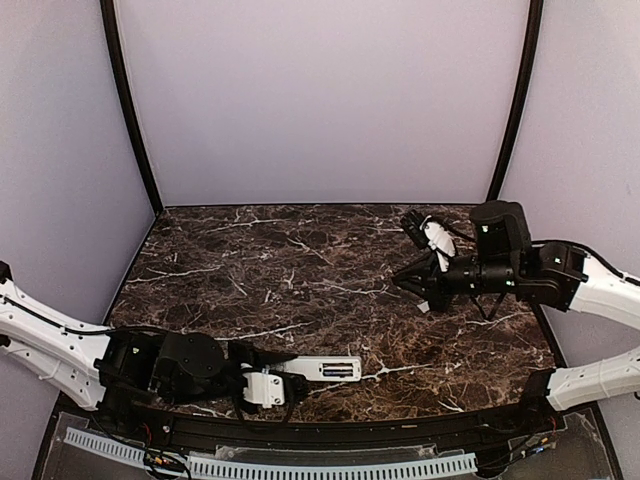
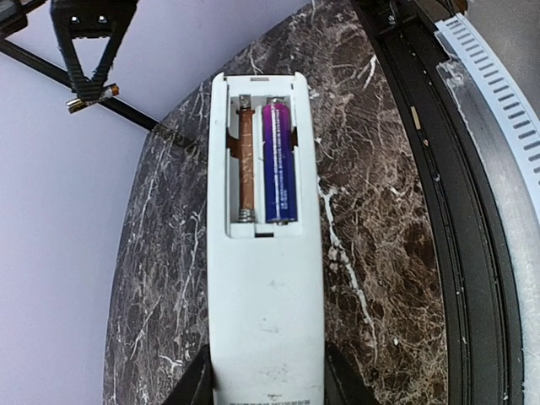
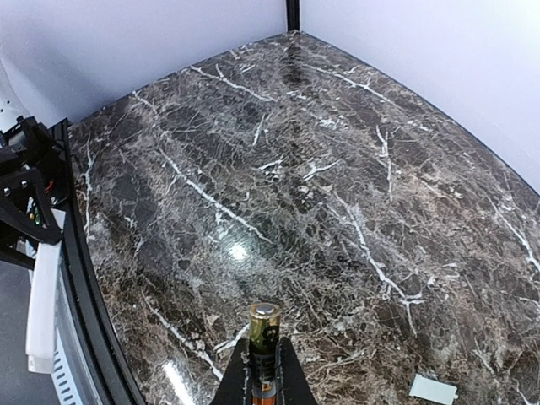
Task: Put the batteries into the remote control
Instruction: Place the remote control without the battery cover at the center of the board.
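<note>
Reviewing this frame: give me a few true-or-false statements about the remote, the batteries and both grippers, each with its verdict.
1. The battery compartment of the remote control is uncovered. True.
2. Both slots are filled. False: only the blue battery sits in place; the empty slot beside it shows a bare spring.
3. The right gripper is shut on a second battery. True.
4. The left gripper is open and holds nothing. False: it grips the remote control.
5. A small white flat piece lies on the table. True.
</note>
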You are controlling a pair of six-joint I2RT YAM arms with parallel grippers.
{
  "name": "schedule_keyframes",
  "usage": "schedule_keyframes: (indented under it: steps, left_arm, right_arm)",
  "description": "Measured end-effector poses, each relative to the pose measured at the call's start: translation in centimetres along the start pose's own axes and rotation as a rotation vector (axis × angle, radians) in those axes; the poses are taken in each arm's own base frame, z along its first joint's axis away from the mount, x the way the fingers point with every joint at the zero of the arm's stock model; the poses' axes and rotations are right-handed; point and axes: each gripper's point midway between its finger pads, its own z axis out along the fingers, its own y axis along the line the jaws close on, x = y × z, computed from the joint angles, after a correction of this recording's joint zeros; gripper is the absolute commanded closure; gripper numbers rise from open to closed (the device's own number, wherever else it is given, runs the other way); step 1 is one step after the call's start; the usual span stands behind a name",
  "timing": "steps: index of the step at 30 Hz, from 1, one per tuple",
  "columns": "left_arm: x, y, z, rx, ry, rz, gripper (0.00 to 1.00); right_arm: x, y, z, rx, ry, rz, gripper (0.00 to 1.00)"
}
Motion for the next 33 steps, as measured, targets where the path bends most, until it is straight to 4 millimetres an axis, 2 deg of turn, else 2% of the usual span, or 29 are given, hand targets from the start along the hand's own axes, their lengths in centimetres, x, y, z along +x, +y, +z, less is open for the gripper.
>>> schedule_keyframes:
  steps: [4, 10, 15, 21, 25, 28, 33]
  left_arm:
    - [1.4, -2.1, 1.0, 0.08, 0.076, -0.024, 0.94]
    - [4.8, -6.1, 2.4, 0.199, 0.218, -0.061, 0.94]
    - [7.3, -8.0, 3.2, 0.258, 0.322, -0.065, 0.94]
    - [9.0, -9.0, 4.3, 0.284, 0.402, -0.045, 0.94]
    - [9.9, -9.1, 4.6, 0.284, 0.44, -0.052, 0.94]
    - [9.8, -8.7, 5.1, 0.281, 0.46, -0.072, 0.94]
    - [9.8, -8.2, 6.6, 0.265, 0.491, -0.105, 0.94]
  right_arm:
    - [1.2, 1.4, 0.8, -0.087, 0.06, -0.023, 1.0]
    - [2.2, 5.3, 1.2, -0.332, 0.096, -0.046, 1.0]
    - [3.0, 7.6, 1.3, -0.491, 0.099, -0.089, 1.0]
    - [5.1, 10.1, 0.4, -0.608, 0.063, -0.23, 1.0]
    - [5.2, 11.7, -1.1, -0.652, -0.005, -0.363, 1.0]
    - [5.2, 12.1, -1.4, -0.651, -0.026, -0.424, 1.0]
    - [5.8, 11.6, -0.3, -0.599, 0.001, -0.465, 1.0]
